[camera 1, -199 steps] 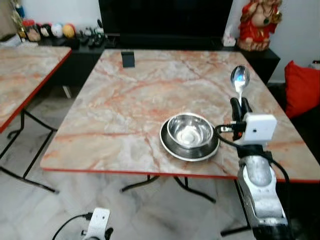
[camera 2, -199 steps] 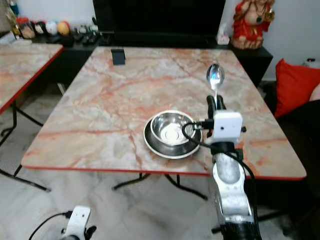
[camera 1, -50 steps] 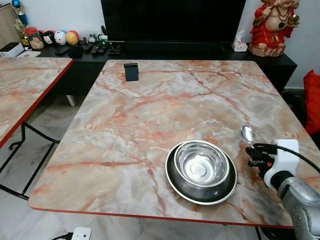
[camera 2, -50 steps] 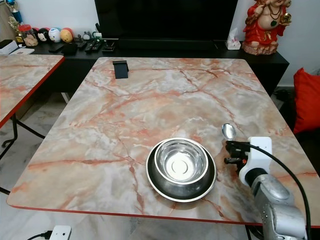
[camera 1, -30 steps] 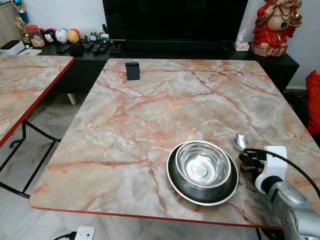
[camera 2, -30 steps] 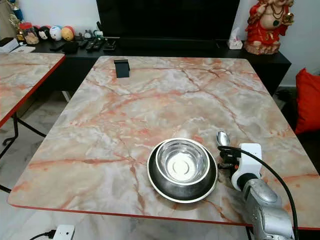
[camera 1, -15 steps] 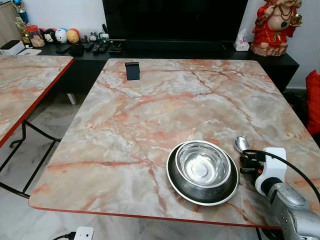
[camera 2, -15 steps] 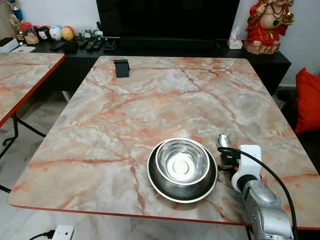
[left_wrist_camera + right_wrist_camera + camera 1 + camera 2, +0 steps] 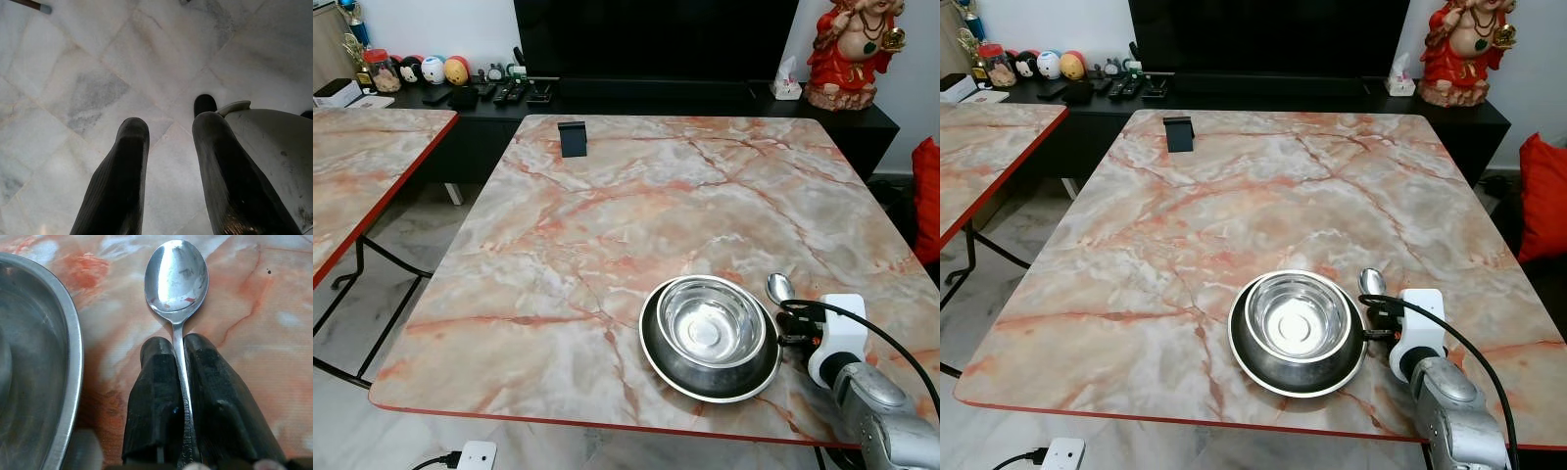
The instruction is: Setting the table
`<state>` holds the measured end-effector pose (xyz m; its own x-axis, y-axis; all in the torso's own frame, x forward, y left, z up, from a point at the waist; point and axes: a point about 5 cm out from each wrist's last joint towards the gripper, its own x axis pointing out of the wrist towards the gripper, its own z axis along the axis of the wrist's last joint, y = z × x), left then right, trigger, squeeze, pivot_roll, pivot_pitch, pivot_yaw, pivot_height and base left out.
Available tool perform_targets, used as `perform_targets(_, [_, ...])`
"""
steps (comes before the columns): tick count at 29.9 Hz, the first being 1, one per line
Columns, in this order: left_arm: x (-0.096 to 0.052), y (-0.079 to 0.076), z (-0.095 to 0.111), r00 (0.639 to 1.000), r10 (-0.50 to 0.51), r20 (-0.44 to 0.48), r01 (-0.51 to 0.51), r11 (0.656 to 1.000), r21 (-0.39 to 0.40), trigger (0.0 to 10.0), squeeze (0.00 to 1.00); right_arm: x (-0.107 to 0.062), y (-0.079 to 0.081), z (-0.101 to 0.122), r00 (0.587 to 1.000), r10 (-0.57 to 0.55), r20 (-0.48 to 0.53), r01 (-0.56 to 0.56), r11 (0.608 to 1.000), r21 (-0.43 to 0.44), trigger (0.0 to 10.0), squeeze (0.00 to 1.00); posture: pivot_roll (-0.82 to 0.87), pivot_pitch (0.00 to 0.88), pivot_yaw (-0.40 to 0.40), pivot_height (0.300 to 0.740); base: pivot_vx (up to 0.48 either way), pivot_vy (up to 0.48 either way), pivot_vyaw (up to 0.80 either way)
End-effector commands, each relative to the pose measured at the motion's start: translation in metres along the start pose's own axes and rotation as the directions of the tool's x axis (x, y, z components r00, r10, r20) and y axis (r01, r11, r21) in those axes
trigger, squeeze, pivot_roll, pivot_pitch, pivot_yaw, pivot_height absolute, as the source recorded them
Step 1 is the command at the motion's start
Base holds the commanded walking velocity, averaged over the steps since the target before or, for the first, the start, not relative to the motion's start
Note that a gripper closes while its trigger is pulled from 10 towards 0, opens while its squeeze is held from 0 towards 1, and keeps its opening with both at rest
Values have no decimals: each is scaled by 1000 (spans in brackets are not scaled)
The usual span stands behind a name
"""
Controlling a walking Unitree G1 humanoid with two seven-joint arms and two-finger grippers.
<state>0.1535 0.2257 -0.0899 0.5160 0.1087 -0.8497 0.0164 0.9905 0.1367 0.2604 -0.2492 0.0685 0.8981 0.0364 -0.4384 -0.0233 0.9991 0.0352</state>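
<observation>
Seconds ago the spoon [image 9: 177,279] stood high over the right side of the table, bowl up; now it has come down to lie low by the right side of the dishes, and over the last second it has crept leftward, closer to the plate's rim. The right gripper [image 9: 1378,316] has its two black fingers [image 9: 149,401] clenched on the spoon's handle, the stem pinched between them, the spoon's bowl pointing away toward the far edge of the marble table [image 9: 607,196]. Holding it by the handle end keeps the bowl free and lets the spoon go down flat and straight, lined up alongside the setting as cutlery should sit.

Just left of it, the steel bowl [image 9: 711,324] rests nested on the dark steel plate [image 9: 661,357], near the table's front edge where a diner would sit. From the right wrist view the spoon runs just beside the plate's rim without touching it; whether its underside is already on the marble I cannot tell.

My guess is the placing is nearly done: what remains is to settle the spoon and let go.

The left gripper [image 9: 166,161] hangs idle over the pale floor tiles [image 9: 88,73], its fingers parted and holding nothing.

A small black stand [image 9: 572,138] sits far across the table, well apart from everything.
</observation>
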Motion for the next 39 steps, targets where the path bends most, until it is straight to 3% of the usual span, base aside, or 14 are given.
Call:
perform_targets(1, [1,-2,1,1000,-8,-5,8,1000,28,10000,0,-1,2,-3,1000,2,-18,-2,1000,-10,10000,0,-34,0,16,731,0,0,0])
perform_targets(8, [1,-2,3,1000,-8,-1,8,1000,29,10000,0,0,-1,-3,1000,-17,-20,17,1000,-10,10000,0,-35,0,17,731,0,0,0])
perform_targets(12, [1,-2,4,1000,-11,8,10,1000,30,10000,0,0,-8,0,995,-99,11,98,995,26,10000,0,-35,0,19,731,0,0,0])
perform_targets(24, [1,-1,4,1000,-10,9,10,999,34,10000,0,3,7,-6,999,-54,-2,54,997,46,10000,0,-33,0,18,731,0,0,0])
perform_targets(39, [1,-1,4,1000,-11,10,10,999,36,10000,0,4,8,-7,998,-56,-11,56,998,42,10000,0,-31,0,19,731,0,0,0])
